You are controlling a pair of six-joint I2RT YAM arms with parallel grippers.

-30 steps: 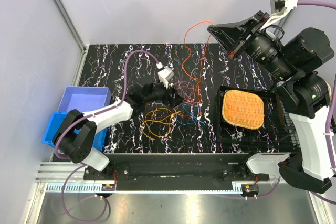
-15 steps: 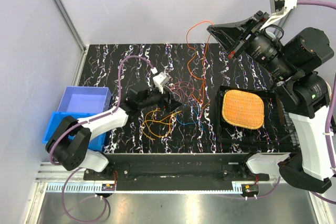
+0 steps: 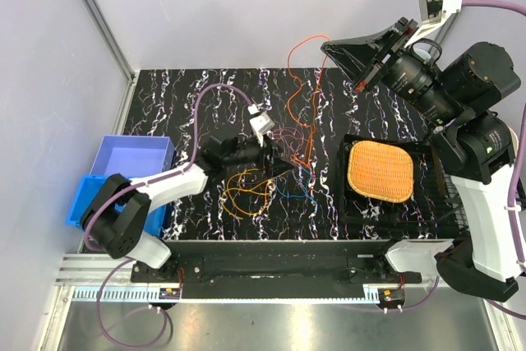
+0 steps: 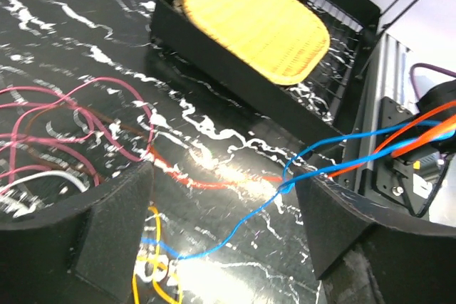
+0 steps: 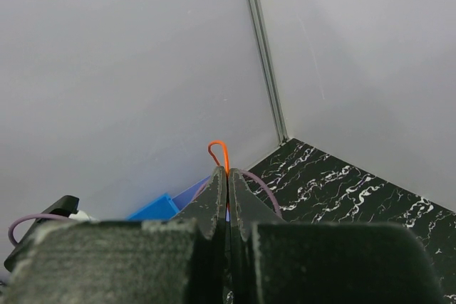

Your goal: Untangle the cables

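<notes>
Although the thin strands blurred into the marbled black table (image 3: 181, 96), the cables (image 3: 275, 172) could be made out as a loose tangle just left of the black tray (image 3: 349, 203), which held a woven orange mat (image 3: 380, 170). Which strand crossed over which could not be told from above.

The left gripper (image 3: 278, 159) lay low over the tangle, on the side away from the tray, its dark fingertips hard to separate from the table in the top view. Its wrist camera showed the jaws spread wide with nothing clamped. A blue wire (image 4: 235, 222) ran loosely across the gap, and pink and white loops sat by the left finger (image 4: 107, 236). The tray's far side was cut off at the frame edge there.

Beyond the tray's far left corner and well above the table, the right gripper (image 3: 325, 45) was pressed fully closed on an orange wire (image 3: 302, 80). Long strands hung from the tips down to the tangle. The pinched stretch was hidden between the fingers, and the right wrist camera pointed away from the tangle.

A blue bin (image 3: 123, 162) sat far left of the tray, part of it behind the left arm.
</notes>
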